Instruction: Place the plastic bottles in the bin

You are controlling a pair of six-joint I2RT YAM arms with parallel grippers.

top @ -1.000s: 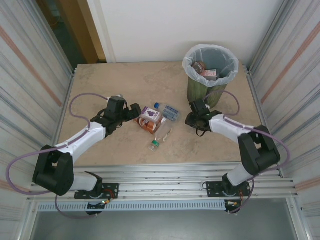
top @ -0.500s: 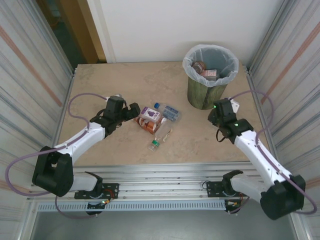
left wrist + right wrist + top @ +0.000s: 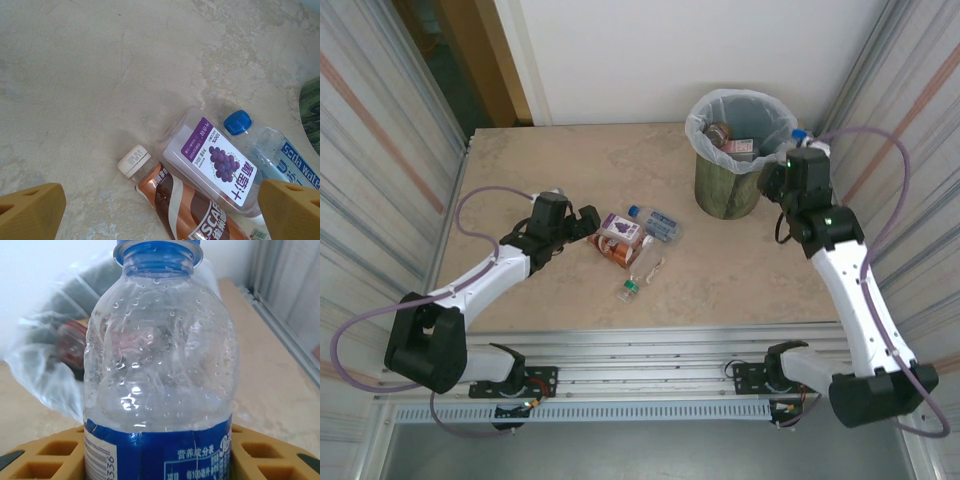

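Round dark-green bin, translucent white bag folded over the rim, upright at the far right of the worktop. 2 bottles visible inside, 1 red-labelled bottle. Clear blue-capped bottle with blue label is clamped in the right tool, cap pointing away, raised just beside the bin rim. Mid-worktop, 3 lie side by side: clear grape-label bottle, amber white-capped bottle, clear soda-water bottle. Small green-capped bottle lies nearer, against the others.
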